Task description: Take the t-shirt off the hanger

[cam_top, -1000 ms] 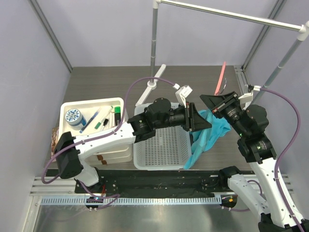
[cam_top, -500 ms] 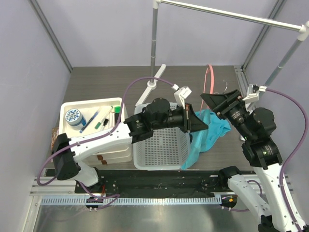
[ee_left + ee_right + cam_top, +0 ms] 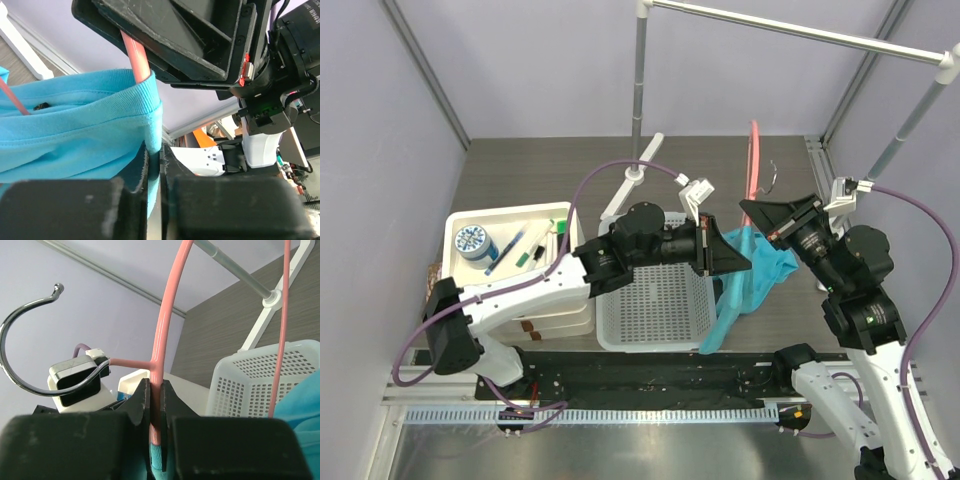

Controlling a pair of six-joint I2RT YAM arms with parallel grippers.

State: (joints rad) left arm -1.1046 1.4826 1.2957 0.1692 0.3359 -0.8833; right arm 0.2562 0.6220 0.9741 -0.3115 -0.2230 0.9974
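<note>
- Lower centre of the top view: the t-shirt (image 3: 752, 282) hangs against the right wall of a white basket (image 3: 655, 310), held up between both arms.
- The left gripper (image 3: 159, 170) is clamped on the shirt's ribbed collar.
- The right gripper (image 3: 156, 407) is pinched tight on the hanger (image 3: 169, 305) just below its hook.
- Judged step: working the collar onto the hanger. One pink arm is inside the neck, so the other must next go in.
- Upper frame: the grey rail (image 3: 800, 32) could snag the raised hook.

Turquoise t-shirt (image 3: 761, 263) on pink hanger (image 3: 753, 160)
</note>
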